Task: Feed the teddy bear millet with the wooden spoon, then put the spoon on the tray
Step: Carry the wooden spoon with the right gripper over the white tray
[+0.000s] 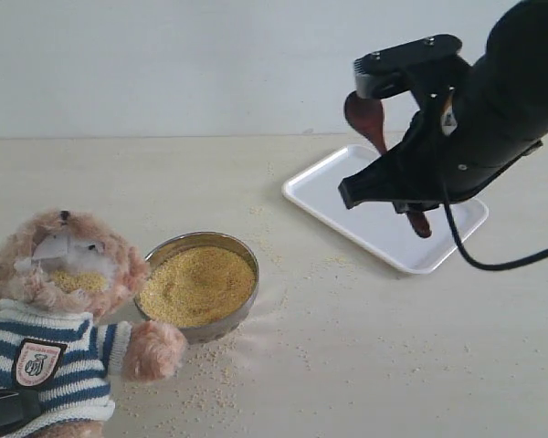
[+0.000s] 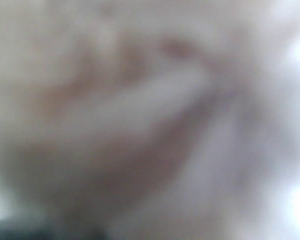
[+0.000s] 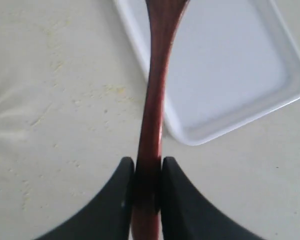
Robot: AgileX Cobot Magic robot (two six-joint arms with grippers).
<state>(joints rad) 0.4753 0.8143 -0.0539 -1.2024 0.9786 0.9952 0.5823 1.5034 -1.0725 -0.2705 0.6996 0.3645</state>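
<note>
One slim reddish-brown wooden spoon (image 3: 153,100), pinched by right tool (image 3: 147,166).

Teddy bear (image 1: 59,310): light-brown plush, striped shirt, yellow grains on its muzzle. Millet (image 1: 196,285): fills the metal bowl (image 1: 242,315) touching the bear's paw, with loose grains scattered around. Wooden spoon (image 1: 367,117): reddish-brown, handle clamped in the right tool (image 3: 148,187), raised over the tray (image 1: 320,187). Tray: white, rectangular.

We see a plain pale wall (image 1: 164,64) behind a wide cream table (image 1: 420,365), all under soft, even light.
</note>
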